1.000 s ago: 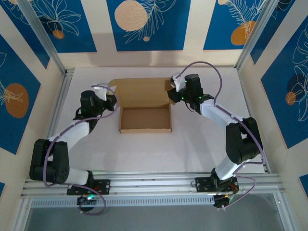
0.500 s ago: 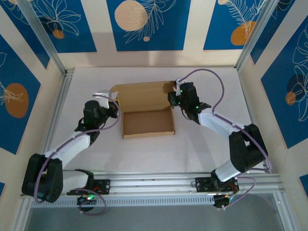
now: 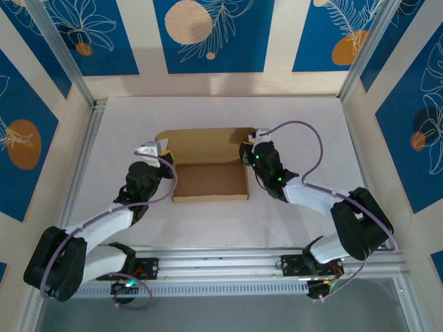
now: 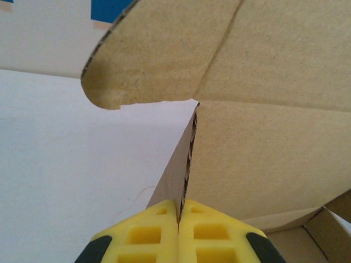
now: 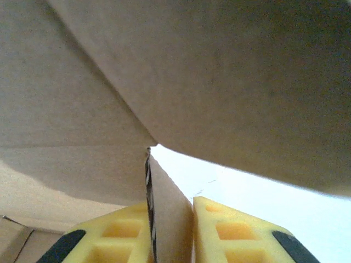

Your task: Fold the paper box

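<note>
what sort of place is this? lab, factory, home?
Probably a lab robot cell: white tabletop edged by silver aluminium extrusion rails, enclosed by blue-and-cream printed wall panels, with one plain brown corrugated cardboard box as workpiece.

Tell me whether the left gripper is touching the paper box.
Touching: the left wrist view shows the left gripper clamping a wall of the paper box.

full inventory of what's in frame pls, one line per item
paper box: one, brown cardboard, mid-table, lid panel open at the far side
table: one, white, under the box
wall panels: several, blue and cream with leaf prints, on three sides
rail: one, silver, near edge
left arm: one, black and white, purple cable
right arm: one, same colours
left claw: yellow pads, shut on the box's left wall
right claw: yellow pads, shut on the box's right wall
</note>
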Motion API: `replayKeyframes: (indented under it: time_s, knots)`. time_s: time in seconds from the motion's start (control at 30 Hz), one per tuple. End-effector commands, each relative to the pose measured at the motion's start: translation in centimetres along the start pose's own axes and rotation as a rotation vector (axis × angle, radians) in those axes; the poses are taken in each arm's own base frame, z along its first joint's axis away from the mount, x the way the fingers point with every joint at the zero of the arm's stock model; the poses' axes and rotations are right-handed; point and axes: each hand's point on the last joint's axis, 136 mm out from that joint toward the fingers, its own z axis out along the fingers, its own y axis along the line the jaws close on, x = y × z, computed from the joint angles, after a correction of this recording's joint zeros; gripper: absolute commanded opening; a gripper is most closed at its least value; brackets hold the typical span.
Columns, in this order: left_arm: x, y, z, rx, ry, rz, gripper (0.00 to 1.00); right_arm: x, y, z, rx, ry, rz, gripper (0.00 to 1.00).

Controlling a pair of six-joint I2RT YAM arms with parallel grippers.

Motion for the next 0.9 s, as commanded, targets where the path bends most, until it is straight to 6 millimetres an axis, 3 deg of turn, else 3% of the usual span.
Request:
replayKeyframes:
  time_s: [0.0, 0.37, 0.87]
  knots:
    - [-2.5, -2.0, -0.6, 0.067, -0.148, 0.027, 0.03, -1.9, 2.0, -1.2, -0.101, -0.153, 0.040, 0.22]
    - [1.2, -1.5, -0.9, 0.087, -0.155, 0.028, 0.03, 0.1, 0.5, -1.4, -0.097, -0.199, 0.100, 0.22]
    - [1.8, -3.1, -0.4, 0.118, -0.188, -0.052, 0.04, 2.5, 1.3, -0.6, -0.036, -0.170, 0.193, 0.23]
